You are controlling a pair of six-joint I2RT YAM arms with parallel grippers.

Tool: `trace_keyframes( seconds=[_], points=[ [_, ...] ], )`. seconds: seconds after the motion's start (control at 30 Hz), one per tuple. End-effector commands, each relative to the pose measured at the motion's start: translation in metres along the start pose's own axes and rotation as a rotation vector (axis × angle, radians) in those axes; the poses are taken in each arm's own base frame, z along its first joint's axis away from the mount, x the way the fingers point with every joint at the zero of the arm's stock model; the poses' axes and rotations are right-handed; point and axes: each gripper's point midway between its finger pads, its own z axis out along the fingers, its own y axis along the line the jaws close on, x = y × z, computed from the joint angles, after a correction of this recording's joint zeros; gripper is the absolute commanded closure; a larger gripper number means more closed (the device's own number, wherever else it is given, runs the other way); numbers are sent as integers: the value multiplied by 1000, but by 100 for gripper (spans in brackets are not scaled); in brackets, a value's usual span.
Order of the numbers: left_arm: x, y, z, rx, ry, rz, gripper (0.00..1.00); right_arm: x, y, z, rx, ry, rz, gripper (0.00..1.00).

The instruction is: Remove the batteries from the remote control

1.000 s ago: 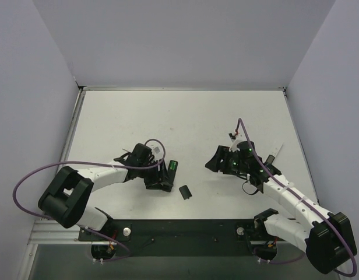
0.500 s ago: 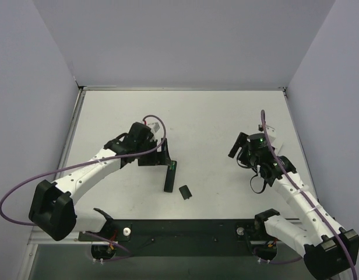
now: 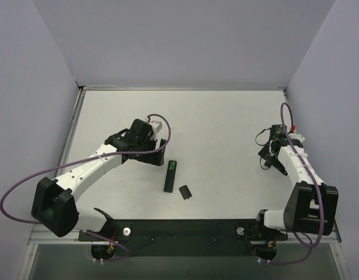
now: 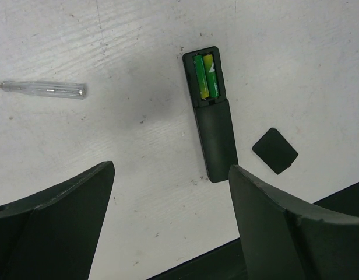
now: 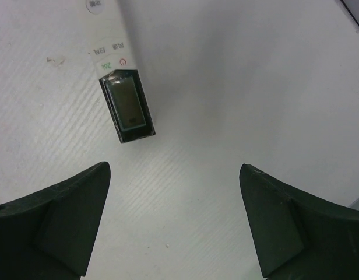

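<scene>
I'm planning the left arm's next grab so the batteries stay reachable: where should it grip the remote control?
Probably the plain closed half of the remote control, jaws across its two long sides, coming straight down. It lies flat, slot up, and the batteries fill only the other end, so they stay uncovered. Mind the cover lying beside that half.

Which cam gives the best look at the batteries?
Left wrist: the batteries lie side by side in the remote control, in its open slot, close up. Top external shows them only as a small green patch. Right wrist doesn't show them.
</scene>
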Motion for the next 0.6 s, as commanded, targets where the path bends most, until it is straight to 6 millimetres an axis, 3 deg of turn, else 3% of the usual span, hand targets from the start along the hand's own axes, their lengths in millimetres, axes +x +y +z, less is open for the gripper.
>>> trace_keyframes(
  seconds=[0.0, 0.2, 0.33, 0.57],
  points=[
    [-11, -5, -15, 28, -66, 47, 10, -26, 19, 7, -61, 9, -7, 13],
    [-16, -7, -25, 42, -113, 45, 11, -25, 34, 33, -200, 93, 8, 16],
    [-17, -12, -27, 70, -127, 43, 11, -27, 32, 49, -146, 131, 7, 17],
    [-16, -12, -26, 68, -116, 38, 15, -21, 44, 69, -152, 191, -32, 38]
  ],
)
